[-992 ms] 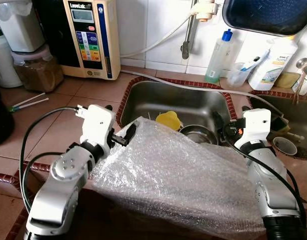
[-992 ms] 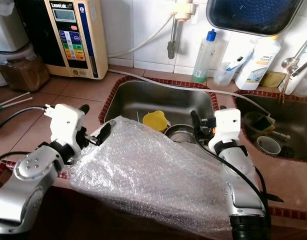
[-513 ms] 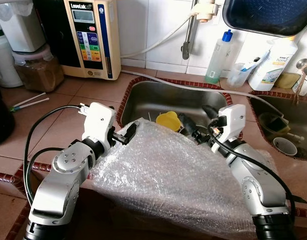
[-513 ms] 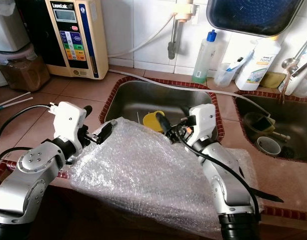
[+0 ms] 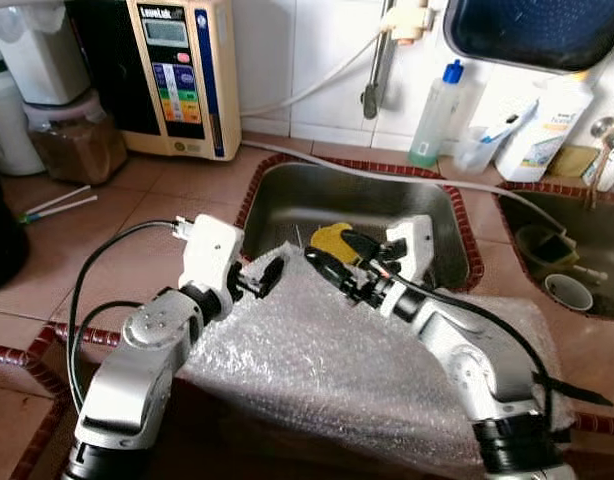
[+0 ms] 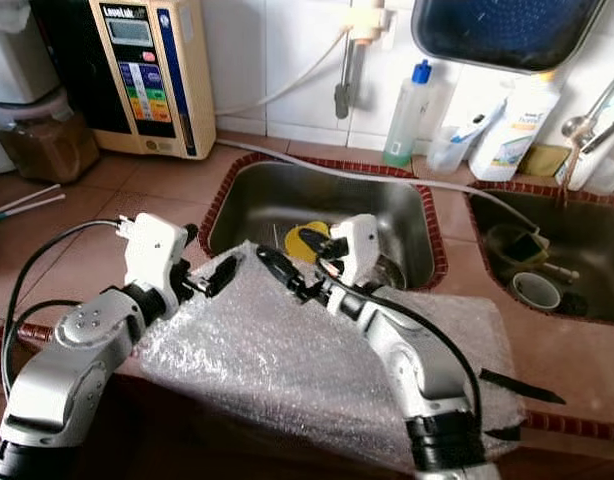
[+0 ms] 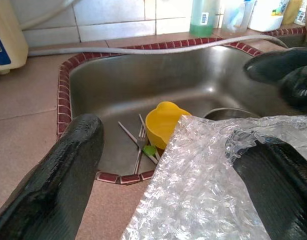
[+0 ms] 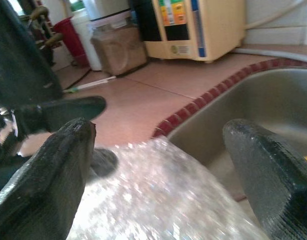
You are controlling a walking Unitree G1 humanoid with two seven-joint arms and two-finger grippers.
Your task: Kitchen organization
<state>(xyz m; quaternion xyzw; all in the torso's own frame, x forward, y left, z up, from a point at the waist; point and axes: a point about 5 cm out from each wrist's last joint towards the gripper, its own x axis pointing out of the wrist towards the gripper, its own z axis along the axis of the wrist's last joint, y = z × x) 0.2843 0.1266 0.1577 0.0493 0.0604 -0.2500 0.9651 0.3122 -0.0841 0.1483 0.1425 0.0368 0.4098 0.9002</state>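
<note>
A big sheet of bubble wrap (image 5: pixel 357 360) is draped over the near edge of the counter (image 5: pixel 107 240), its far left corner reaching up to the rim of the steel sink (image 5: pixel 287 205).

The left gripper (image 5: pixel 267 277) is at that corner. From its wrist camera, one black finger (image 7: pixel 273 185) lies under the crinkled edge of the wrap and the other finger (image 7: pixel 58 180) stands well off to the side, clear of the plastic; the jaws are spread wide with only the corner of the sheet between them, not pinched.

The right gripper (image 6: pixel 287 262) has its arm laid across the top of the sheet and points left towards the other gripper, just above the same far edge. Its fingers (image 8: pixel 43 185) are wide apart too, the wrap lying below and between them without being clamped.

Down in the sink sit a yellow cup (image 7: pixel 163 122) and a few forks (image 7: pixel 138 142), just beyond the wrap's corner.
</note>
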